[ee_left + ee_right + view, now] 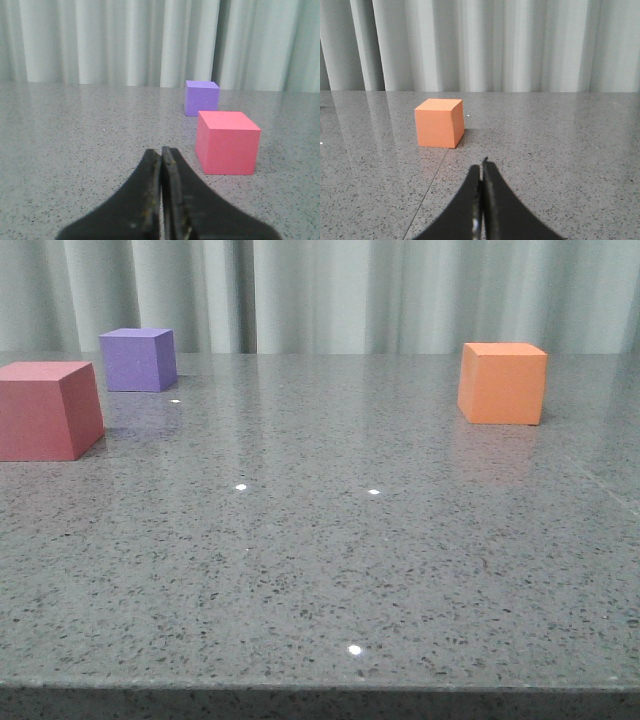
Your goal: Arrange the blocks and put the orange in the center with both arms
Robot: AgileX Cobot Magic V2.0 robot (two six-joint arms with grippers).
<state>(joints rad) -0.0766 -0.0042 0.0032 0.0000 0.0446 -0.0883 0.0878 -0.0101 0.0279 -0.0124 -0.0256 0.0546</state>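
Three matte cubes stand apart on the grey speckled table (320,570). The orange cube (502,383) is at the right in the front view, the red-pink cube (46,410) at the far left, the purple cube (139,359) behind it. Neither arm shows in the front view. My left gripper (161,150) is shut and empty, short of the red-pink cube (227,142), with the purple cube (201,98) beyond. My right gripper (482,165) is shut and empty, with the orange cube (439,123) a short way ahead of it and to one side.
Pale pleated curtains (330,295) hang behind the table's far edge. A thin seam line (427,187) runs across the table surface near the orange cube. The table's front edge (320,688) is close to the front camera.
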